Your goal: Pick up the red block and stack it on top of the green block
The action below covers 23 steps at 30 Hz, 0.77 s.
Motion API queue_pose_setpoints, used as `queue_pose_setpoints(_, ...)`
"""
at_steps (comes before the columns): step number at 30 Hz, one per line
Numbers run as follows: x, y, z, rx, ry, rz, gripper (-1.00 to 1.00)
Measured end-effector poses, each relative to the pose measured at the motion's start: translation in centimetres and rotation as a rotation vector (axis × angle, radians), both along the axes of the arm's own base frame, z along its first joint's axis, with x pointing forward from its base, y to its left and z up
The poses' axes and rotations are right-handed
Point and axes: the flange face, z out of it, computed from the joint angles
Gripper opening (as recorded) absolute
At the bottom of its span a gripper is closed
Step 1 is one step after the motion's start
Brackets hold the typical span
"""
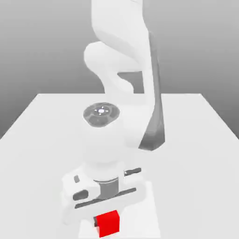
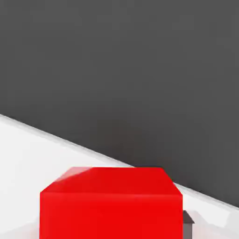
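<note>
The red block (image 1: 108, 223) sits at the near edge of the white table (image 1: 42, 126), low in the exterior view. My gripper (image 1: 107, 212) hangs straight down over it from the white arm, its hand covering the block's upper part. In the hand view the red block (image 2: 110, 205) looms large and close, and one dark finger (image 2: 188, 218) rests against its side. The jaws are shut on the block. The green block is out of view.
The white arm (image 1: 123, 70) rises from the middle of the table and blocks the view behind it. Bare table surface stretches to the exterior view's left and right (image 1: 200, 135). The table's edge (image 2: 56, 137) runs close past the block.
</note>
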Motion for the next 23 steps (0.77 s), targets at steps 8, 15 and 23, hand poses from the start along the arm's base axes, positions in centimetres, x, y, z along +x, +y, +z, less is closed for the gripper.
queue_pose_setpoints(8,-8.4,-7.9,4.4,-0.002,0.005,0.009,-1.0)
queue_pose_setpoints(15,-14.7,-10.0,3.7,0.004,0.0,0.066,-1.0)
queue_pose_setpoints(23,-15.0,-10.0,-1.2,0.002,0.001,0.069,1.0)
